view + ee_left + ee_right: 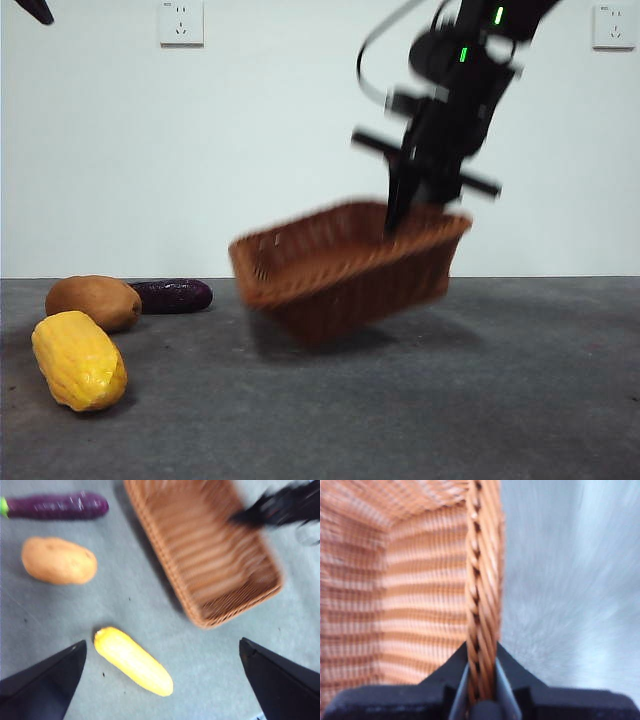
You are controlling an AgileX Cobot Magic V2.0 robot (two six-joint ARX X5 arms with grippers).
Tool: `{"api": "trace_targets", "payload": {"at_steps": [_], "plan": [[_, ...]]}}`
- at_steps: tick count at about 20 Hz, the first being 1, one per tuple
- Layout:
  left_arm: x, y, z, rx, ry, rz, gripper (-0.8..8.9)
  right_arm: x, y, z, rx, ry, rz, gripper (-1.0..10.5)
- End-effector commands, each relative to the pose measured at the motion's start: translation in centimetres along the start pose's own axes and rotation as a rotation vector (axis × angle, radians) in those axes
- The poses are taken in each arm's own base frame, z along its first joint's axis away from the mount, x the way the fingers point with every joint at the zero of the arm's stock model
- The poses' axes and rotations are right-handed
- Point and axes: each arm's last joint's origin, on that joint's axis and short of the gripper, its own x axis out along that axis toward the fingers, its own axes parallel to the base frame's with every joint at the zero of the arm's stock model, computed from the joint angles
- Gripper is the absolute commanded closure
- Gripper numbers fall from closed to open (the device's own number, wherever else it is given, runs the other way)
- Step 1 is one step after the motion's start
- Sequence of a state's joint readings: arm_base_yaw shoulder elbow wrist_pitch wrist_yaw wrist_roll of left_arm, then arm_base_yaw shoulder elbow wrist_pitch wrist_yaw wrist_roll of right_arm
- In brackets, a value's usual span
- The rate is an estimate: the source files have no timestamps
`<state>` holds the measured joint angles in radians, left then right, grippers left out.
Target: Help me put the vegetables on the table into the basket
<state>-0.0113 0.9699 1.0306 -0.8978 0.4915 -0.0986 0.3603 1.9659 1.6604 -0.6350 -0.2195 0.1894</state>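
My right gripper (400,215) (481,677) is shut on the braided rim of the brown wicker basket (340,265) (210,555) (415,590), which hangs tilted above the table (480,390), one end lifted, blurred by motion. On the table at the left lie the yellow corn cob (78,360) (132,661), the orange-brown tuber (93,302) (59,560) and the purple eggplant (172,295) (57,506). My left gripper (160,680) hovers open high over the corn, holding nothing. The basket is empty inside.
Two wall sockets (181,22) sit on the white wall behind. The left arm shows only as a black tip (35,10) at the top left corner of the front view.
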Motion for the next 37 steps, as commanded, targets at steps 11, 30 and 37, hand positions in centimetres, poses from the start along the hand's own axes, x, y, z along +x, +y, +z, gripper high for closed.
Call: {"api": "trace_targets", "payload": {"at_steps": [11, 30, 37], "plan": [[9.4, 1.4, 0.7, -0.127, 0.305, 0.147, 1.54, -20.6, 3.1, -1.9, -0.171, -0.29, -0.024, 9.6], [20.0, 0.2, -2.6, -0.263, 0.483, 0.467, 4.3, -23.3, 3.5, -3.4, -0.252, -0.294, -0.035, 9.6], [20.4, -0.2, -2.3, -0.247, 0.447, 0.44, 6.69, -23.3, 3.5, -3.4, -0.253, -0.293, -0.028, 9.6]]}}
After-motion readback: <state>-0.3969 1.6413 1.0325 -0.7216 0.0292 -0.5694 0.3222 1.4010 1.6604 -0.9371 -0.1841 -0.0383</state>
